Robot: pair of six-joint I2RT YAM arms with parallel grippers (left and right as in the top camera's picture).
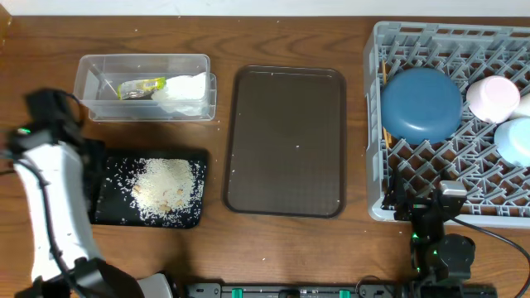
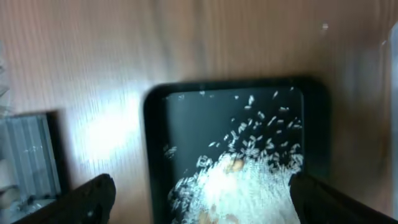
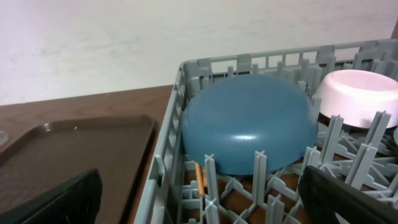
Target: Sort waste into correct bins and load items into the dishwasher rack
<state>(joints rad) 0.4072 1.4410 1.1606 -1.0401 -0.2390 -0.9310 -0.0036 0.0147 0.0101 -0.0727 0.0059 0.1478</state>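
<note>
A black tray (image 1: 109,207) heaped with white rice (image 1: 168,187) lies at the front left; the left wrist view shows the rice (image 2: 249,180) spread over the tray (image 2: 186,124). My left gripper (image 2: 202,208) (image 1: 93,170) hovers open over the tray's left end, holding nothing. The grey dishwasher rack (image 1: 377,207) at right holds an upturned blue bowl (image 1: 421,103) (image 3: 249,121), a pink bowl (image 1: 493,97) (image 3: 357,90) and a pale blue bowl (image 1: 515,141). My right gripper (image 1: 424,200) (image 3: 202,208) stands open at the rack's (image 3: 168,155) front edge, empty.
A clear plastic bin (image 1: 91,70) at the back left holds wrappers and white waste. An empty brown tray (image 1: 287,141) (image 3: 68,149) lies in the middle. An orange stick (image 3: 199,177) lies in the rack under the blue bowl.
</note>
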